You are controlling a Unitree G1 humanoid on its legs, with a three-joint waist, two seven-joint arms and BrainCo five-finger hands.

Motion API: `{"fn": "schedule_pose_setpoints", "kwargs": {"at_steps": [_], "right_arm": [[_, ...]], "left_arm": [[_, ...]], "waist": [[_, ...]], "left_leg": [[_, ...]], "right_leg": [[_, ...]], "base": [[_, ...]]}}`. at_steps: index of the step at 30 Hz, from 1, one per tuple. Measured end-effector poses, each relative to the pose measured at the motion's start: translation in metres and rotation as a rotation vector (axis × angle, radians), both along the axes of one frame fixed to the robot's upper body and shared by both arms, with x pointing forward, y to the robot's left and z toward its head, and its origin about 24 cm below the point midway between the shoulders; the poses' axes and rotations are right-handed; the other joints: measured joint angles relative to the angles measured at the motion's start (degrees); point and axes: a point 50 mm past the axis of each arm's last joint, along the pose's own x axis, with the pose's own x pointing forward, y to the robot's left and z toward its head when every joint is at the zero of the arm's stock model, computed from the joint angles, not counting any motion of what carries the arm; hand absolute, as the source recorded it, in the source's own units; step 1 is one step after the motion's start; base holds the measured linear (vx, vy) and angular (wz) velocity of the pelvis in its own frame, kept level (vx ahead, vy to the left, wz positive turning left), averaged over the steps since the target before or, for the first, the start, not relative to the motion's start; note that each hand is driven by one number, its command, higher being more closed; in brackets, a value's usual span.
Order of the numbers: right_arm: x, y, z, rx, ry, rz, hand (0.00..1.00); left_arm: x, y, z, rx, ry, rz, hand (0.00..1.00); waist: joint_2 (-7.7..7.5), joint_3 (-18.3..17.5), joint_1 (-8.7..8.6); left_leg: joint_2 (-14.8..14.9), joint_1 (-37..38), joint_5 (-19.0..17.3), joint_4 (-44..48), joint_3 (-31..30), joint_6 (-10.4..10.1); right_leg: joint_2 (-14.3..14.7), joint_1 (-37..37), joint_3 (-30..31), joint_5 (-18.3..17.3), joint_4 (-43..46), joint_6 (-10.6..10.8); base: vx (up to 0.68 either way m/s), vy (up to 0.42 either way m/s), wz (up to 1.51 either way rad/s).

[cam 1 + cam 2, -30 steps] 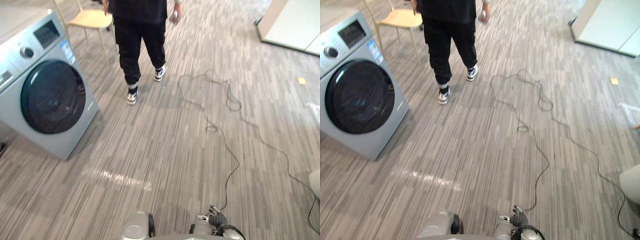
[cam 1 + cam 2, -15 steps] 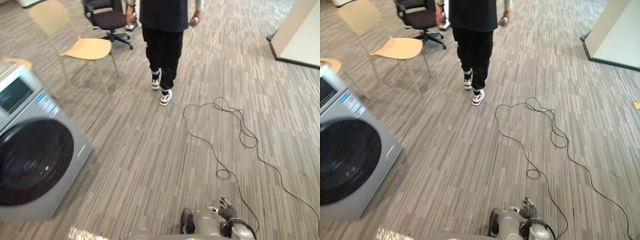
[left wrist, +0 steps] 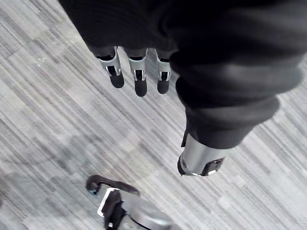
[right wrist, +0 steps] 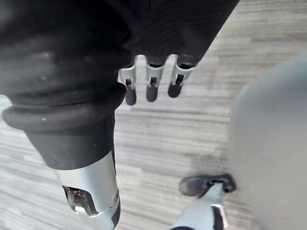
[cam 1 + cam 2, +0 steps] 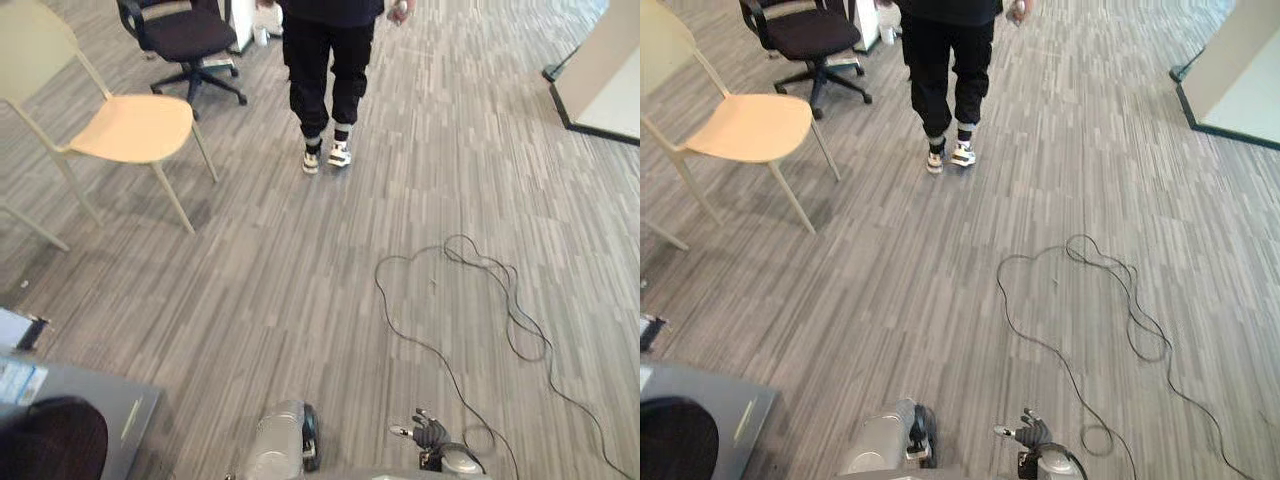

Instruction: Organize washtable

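My left hand (image 3: 139,80) hangs over grey striped carpet, its fingers straight and holding nothing. My right hand (image 4: 151,85) hangs the same way, fingers straight and empty; it also appears low in the left eye view (image 5: 432,434) with its fingers spread. The top corner of a grey washing machine (image 5: 70,425) with a dark round door sits at the lower left, close to me.
A person (image 5: 330,70) in dark trousers walks away ahead. A pale wooden chair (image 5: 130,125) stands at the left, with a black office chair (image 5: 185,35) behind it. A white cabinet base (image 5: 610,85) is at the far right.
The camera has moved: the washing machine has slid to the lower left corner and both chairs have come nearer. The person has stepped further ahead. Both hands stay hanging open.
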Motion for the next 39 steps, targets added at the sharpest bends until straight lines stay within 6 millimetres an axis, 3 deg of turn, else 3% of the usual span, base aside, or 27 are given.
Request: {"fn": "schedule_pose_setpoints", "kwargs": {"at_steps": [1, 2, 3, 5, 7, 8, 9, 10, 11, 12, 13, 14, 15, 16, 17, 18, 20, 21, 22, 24, 25, 28, 29, 30, 34, 35, 39], "right_arm": [[0.004, -0.002, 0.002, -0.005, -0.021, -0.009, 0.0], [0.004, -0.003, 0.003, -0.006, -0.027, -0.012, 0.0], [0.007, -0.004, 0.004, -0.009, -0.044, -0.016, 0.0], [0.009, -0.003, 0.006, -0.005, -0.058, -0.036, 0.0], [0.01, -0.002, 0.006, -0.002, -0.062, -0.051, 0.0], [0.009, -0.002, 0.007, -0.002, -0.068, -0.052, 0.0], [0.009, -0.002, 0.007, -0.001, -0.068, -0.051, 0.0], [0.006, 0.003, 0.005, 0.007, -0.055, -0.045, 0.0], [0.005, 0.003, 0.005, 0.006, -0.059, -0.045, 0.0], [0.006, -0.003, 0.007, -0.011, -0.065, -0.037, 0.0], [0.009, -0.013, 0.01, -0.044, -0.071, -0.014, 0.0], [0.006, -0.014, 0.009, -0.052, -0.062, 0.002, 0.0], [0.004, -0.014, 0.008, -0.051, -0.057, -0.001, 0.0], [0.005, -0.012, 0.006, -0.044, -0.041, -0.003, 0.0], [0.004, -0.01, 0.004, -0.035, -0.013, 0.003, 0.0], [0.002, -0.008, 0.002, -0.029, 0.003, 0.005, 0.0], [-0.001, -0.001, -0.001, -0.008, 0.02, 0.002, 0.0], [-0.002, 0.0, -0.001, -0.007, 0.024, 0.002, 0.0], [-0.006, -0.001, -0.003, -0.006, 0.036, -0.002, 0.0], [-0.01, 0.013, -0.005, 0.033, 0.047, -0.002, 0.0], [-0.011, 0.014, -0.006, 0.039, 0.049, -0.011, 0.0], [-0.017, 0.014, -0.007, 0.044, 0.066, -0.031, 0.0], [-0.018, 0.013, -0.007, 0.043, 0.067, -0.035, 0.0], [-0.019, 0.012, -0.008, 0.039, 0.069, -0.033, 0.0], [-0.023, 0.009, -0.008, 0.042, 0.082, -0.023, 0.0], [-0.02, 0.011, -0.009, 0.02, 0.11, 0.031, 0.0], [-0.02, 0.011, -0.009, 0.02, 0.11, 0.031, 0.0]], "left_arm": [[0.001, 0.0, 0.0, -0.001, -0.001, -0.004, 0.0], [0.002, 0.0, 0.0, 0.0, -0.004, -0.007, 0.0], [0.012, -0.001, 0.0, -0.002, -0.024, -0.014, 0.0], [0.022, -0.005, 0.001, -0.005, -0.052, -0.039, 0.0], [0.023, -0.004, 0.002, 0.005, -0.055, -0.06, 0.0], [0.021, -0.004, 0.002, 0.007, -0.049, -0.064, 0.0], [0.017, -0.003, 0.001, 0.009, -0.038, -0.061, 0.0], [0.008, 0.002, 0.002, 0.02, -0.021, -0.052, 0.0], [0.006, 0.0, 0.001, 0.012, -0.019, -0.022, 0.0], [0.006, -0.007, 0.0, -0.006, -0.022, 0.001, 0.0], [0.003, -0.016, -0.002, -0.032, -0.017, 0.042, 0.0], [-0.005, -0.025, -0.004, -0.055, -0.001, 0.073, 0.0], [-0.008, -0.024, -0.004, -0.055, 0.002, 0.089, 0.0], [-0.004, -0.02, -0.003, -0.046, -0.003, 0.076, 0.0], [0.001, -0.017, -0.002, -0.036, -0.015, 0.068, 0.0], [0.001, -0.016, -0.002, -0.031, -0.019, 0.059, 0.0], [0.003, -0.007, 0.0, -0.007, -0.026, 0.033, 0.0], [0.003, -0.007, 0.0, -0.004, -0.025, 0.023, 0.0], [0.004, -0.005, 0.001, -0.003, -0.02, -0.002, 0.0], [0.008, 0.009, 0.004, 0.039, -0.026, -0.047, 0.0], [0.013, 0.012, 0.005, 0.047, -0.037, -0.056, 0.0], [0.02, 0.007, 0.004, 0.035, -0.048, -0.082, 0.0], [0.024, 0.01, 0.004, 0.037, -0.042, -0.086, 0.0], [0.029, 0.012, 0.005, 0.04, -0.04, -0.104, 0.0], [0.019, -0.002, 0.0, -0.016, -0.026, -0.105, 0.0], [0.002, 0.007, 0.001, 0.014, 0.032, -0.227, 0.0], [0.002, 0.007, 0.001, 0.014, 0.032, -0.227, 0.0]], "waist": [[0.88, 0.3, -0.2], [1.44, 0.6, -0.37], [1.26, 0.6, -0.78], [1.19, 0.5, -1.49], [1.1, 0.4, -1.38], [1.12, 0.3, -1.46], [1.08, 0.1, -1.44], [-0.13, -0.7, -1.37], [0.75, -1.0, -1.88], [2.76, -1.1, -1.57], [5.54, -1.6, -0.69], [6.55, -1.8, -0.08], [5.9, -1.4, 0.33], [5.52, -1.2, 0.08], [4.46, -0.6, 0.27], [3.91, -0.2, 0.34], [1.63, 0.7, 0.5], [1.48, 0.5, 0.28], [1.04, -0.2, 0.86], [-1.94, -1.7, -0.35], [-2.24, -1.8, -0.36], [-1.27, -2.6, 0.01], [-1.22, -3.0, -0.31], [-1.56, -3.3, -0.58], [-0.15, -6.2, -2.08], [-1.87, -4.7, -3.02], [-1.86, -4.7, -3.02]], "left_leg": [[0.0, 5.0, 0.4, -3.9, 0.0, -0.7], [0.0, 7.0, 0.6, -5.6, -0.2, -1.0], [0.2, 10.4, 0.3, -8.2, -1.9, -1.7], [0.9, 13.1, -0.4, -10.0, -4.5, -3.1], [1.6, 16.1, -1.3, -12.4, -6.5, -4.8], [2.3, 18.4, -2.6, -13.0, -7.8, -7.2], [2.8, 18.9, -3.3, -11.8, -8.4, -8.6], [2.8, 17.3, -4.0, -4.3, -9.9, -9.8], [4.3, 12.6, -3.4, 9.4, -10.6, -10.7], [6.6, 10.0, -1.6, 17.3, -10.4, -10.8], [11.1, 5.3, 7.4, 29.8, -9.5, -8.3], [13.7, 2.0, 22.6, 36.3, -7.5, -7.4], [14.5, -0.1, 24.5, 39.0, -7.7, -7.0], [14.8, -4.6, 17.7, 42.8, -7.8, -7.7], [14.5, -7.8, 12.7, 41.6, -7.3, -8.2], [14.5, -8.8, 10.6, 39.2, -6.9, -8.8], [14.3, -10.7, 6.9, 20.2, -5.6, -11.2], [14.1, -10.2, 7.8, 11.2, -5.7, -12.3], [13.2, -8.3, 13.0, -0.1, -4.6, -11.0], [9.5, -7.2, 12.9, -2.5, -4.8, -10.9], [9.2, -7.2, 12.9, -2.5, -5.0, -10.9], [8.4, -3.0, 13.2, -7.1, -6.0, -10.5], [8.2, -1.4, 13.7, -9.6, -5.2, -9.9], [6.9, 0.9, 14.2, -12.8, -4.5, -9.4], [5.3, 6.9, 16.7, -20.4, -2.6, -10.3], [-0.4, 12.0, 24.1, -34.6, -5.8, -9.1], [-0.4, 11.9, 24.1, -34.6, -5.8, -9.1]], "right_leg": [[0.3, -2.9, -2.8, -2.1, -3.6, -3.0], [0.5, -4.2, -4.1, -3.1, -6.6, -3.9], [0.6, -7.1, -7.1, -4.8, -16.2, -4.2], [0.3, -10.1, -9.4, -3.8, -30.1, -4.1], [0.4, -11.5, -10.6, 1.2, -43.6, -3.4], [0.5, -12.2, -10.9, 4.4, -47.9, -4.2], [0.9, -12.5, -11.0, 5.3, -47.6, -5.2], [1.2, -12.6, -11.3, 7.3, -46.3, -6.1], [2.1, -12.0, -9.7, 11.7, -43.9, -6.8], [3.3, -11.3, -10.4, 10.2, -42.1, -5.5], [5.8, -8.9, -10.8, 7.2, -41.6, -5.7], [7.6, -6.4, -9.4, 5.6, -42.8, -5.8], [7.8, -4.9, -8.6, 5.0, -44.1, -5.8], [7.8, -2.0, -7.6, 4.7, -46.9, -5.7], [7.4, 1.6, -6.3, 4.9, -50.3, -5.4], [7.0, 3.6, -6.0, 5.1, -51.7, -5.1], [4.3, 8.9, -5.2, 5.0, -53.7, -4.8], [3.9, 9.5, -5.3, 4.7, -53.6, -3.9], [3.1, 10.1, -4.3, 2.9, -53.3, -0.8], [0.4, 11.5, -3.7, 4.0, -56.2, -0.3], [0.3, 11.9, -3.8, 4.8, -56.7, -0.3], [0.4, 12.9, -3.3, 8.7, -57.2, -0.2], [1.0, 13.6, -3.4, 8.8, -60.5, -0.2], [1.5, 13.8, -3.1, 11.2, -64.4, 0.0], [0.7, 16.2, -2.1, 11.5, -66.8, 0.2], [-1.4, 18.5, -3.6, 8.3, -71.7, 2.5], [-1.4, 18.5, -3.6, 8.3, -71.7, 2.5]], "base": [[0.55, 0.138, -0.11], [0.52, 0.118, 0.14], [0.32, 0.053, 0.35], [0.4, 0.033, 0.71], [0.48, -0.013, 0.68], [0.46, -0.062, 0.49], [0.62, -0.12, 0.53], [0.78, -0.237, 0.58], [0.65, -0.208, 0.51], [0.77, -0.172, 0.16], [0.63, -0.007, -0.45], [0.76, 0.003, -0.61], [0.63, 0.042, -0.55], [0.6, 0.038, -0.38], [0.58, 0.041, -0.3], [0.54, 0.081, -0.33], [0.47, 0.142, -0.28], [0.47, 0.202, -0.37], [0.37, 0.162, -0.3], [0.35, 0.163, 0.08], [0.33, 0.187, 0.33], [0.23, 0.187, 0.14], [0.13, 0.086, -0.07], [0.08, 0.005, -0.08], [0.08, -0.009, -0.32], [0.03, -0.008, -0.14], [0.0, 0.0, 0.0]]}}
